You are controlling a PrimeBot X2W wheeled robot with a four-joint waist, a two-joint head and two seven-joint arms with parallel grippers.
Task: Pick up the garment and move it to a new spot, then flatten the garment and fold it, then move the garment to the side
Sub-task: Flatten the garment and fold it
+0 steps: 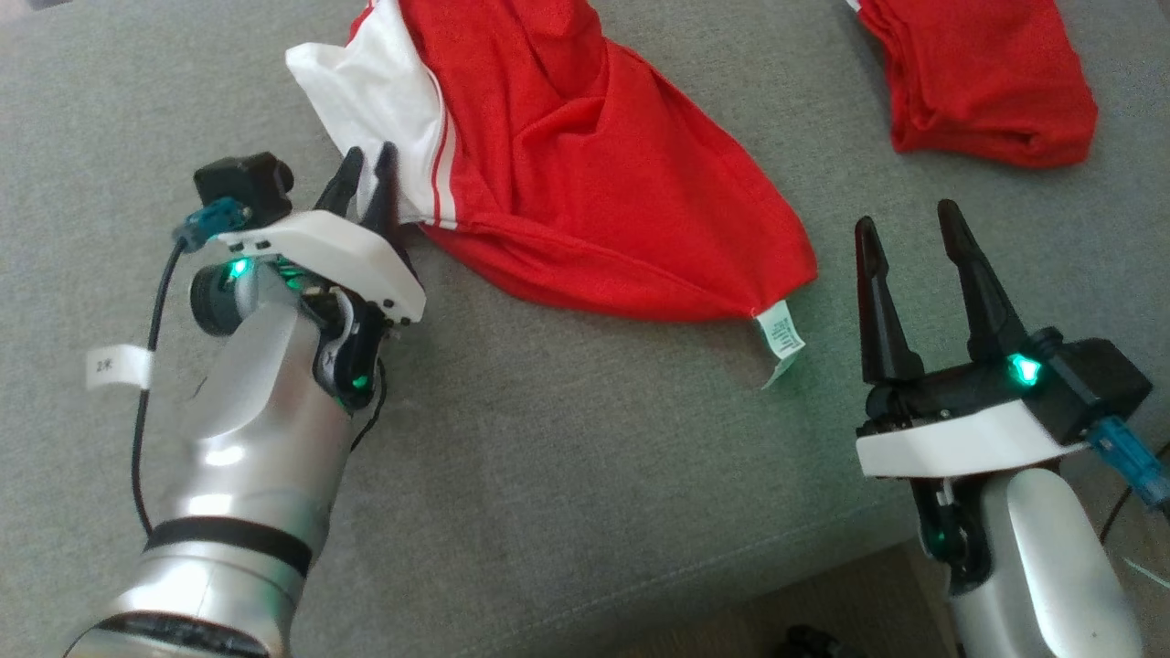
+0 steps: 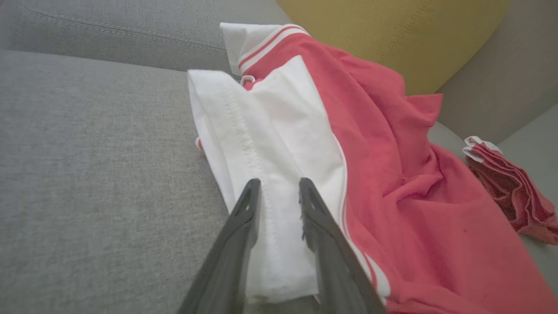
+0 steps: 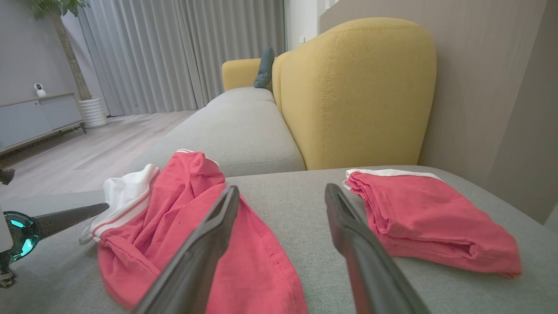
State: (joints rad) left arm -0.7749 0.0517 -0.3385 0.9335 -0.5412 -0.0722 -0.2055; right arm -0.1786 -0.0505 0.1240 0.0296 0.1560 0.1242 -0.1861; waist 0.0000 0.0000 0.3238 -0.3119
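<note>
While our left arm reaches across the grey seat cushion (image 1: 548, 475), the garment (image 1: 594, 183) lies crumpled on that cushion ahead of us, toward the back of the seat. Its red body spreads to our right and its white sleeve (image 1: 375, 82) lies on our left. A small white care label (image 1: 780, 343) sticks out from the red hem at the corner nearest our right side and rests on the cushion.

Our left gripper (image 1: 370, 157) sits at the near edge of the white sleeve, just beside the red-striped trim. In the left wrist view its 2 dark fingers (image 2: 244, 218) stand close to each other with white sleeve cloth in the narrow gap between them. We cannot tell whether they truly pinch the cloth or only straddle it.

Our right gripper (image 1: 905, 219) hovers over bare cushion to the right of the label, apart from the garment, its 2 fingers spread wide with nothing between them.

A smaller folded red piece (image 1: 987, 82) with white trim lies farther right, apart from the garment. A yellow backrest (image 3: 357, 87) rises behind the seat.
</note>
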